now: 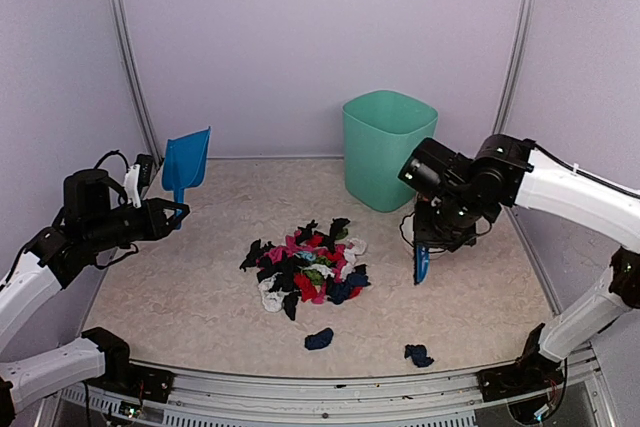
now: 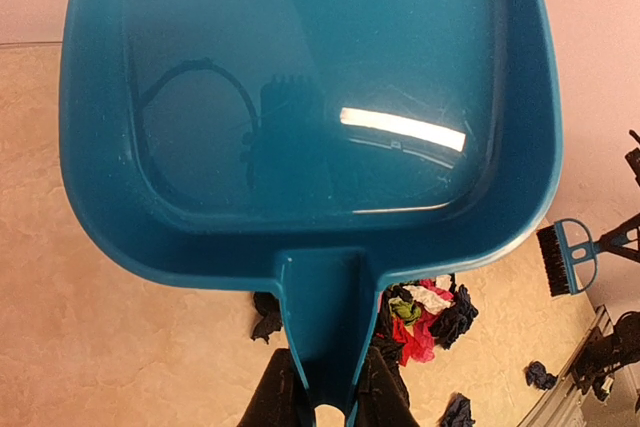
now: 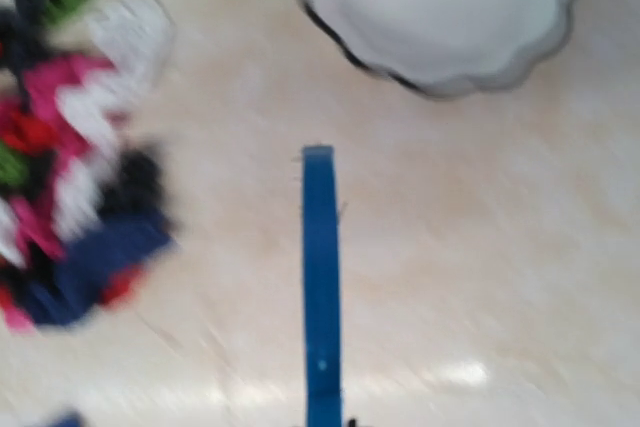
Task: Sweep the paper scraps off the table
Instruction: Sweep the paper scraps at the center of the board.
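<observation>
The paper scraps [image 1: 310, 267] lie in a mixed black, pink, red, white and green heap in the middle of the table [image 1: 180, 297]. Two dark blue scraps [image 1: 319, 339] [image 1: 419, 355] sit apart near the front edge. My left gripper [image 1: 170, 213] is shut on the handle of a blue dustpan [image 1: 187, 161], held above the table's left side. The dustpan [image 2: 300, 97] fills the left wrist view, its handle between my fingers [image 2: 275, 392], with scraps [image 2: 425, 312] below. My right gripper [image 1: 428, 235] is shut on a blue brush [image 1: 422, 263], right of the heap. The brush [image 3: 321, 277] is blurred.
A green bin [image 1: 385, 147] stands at the back, right of centre, close behind my right arm; a white bowl's rim [image 3: 440, 77] shows at the top of the right wrist view. White walls close in the back and sides. A metal rim [image 1: 330, 387] runs along the front.
</observation>
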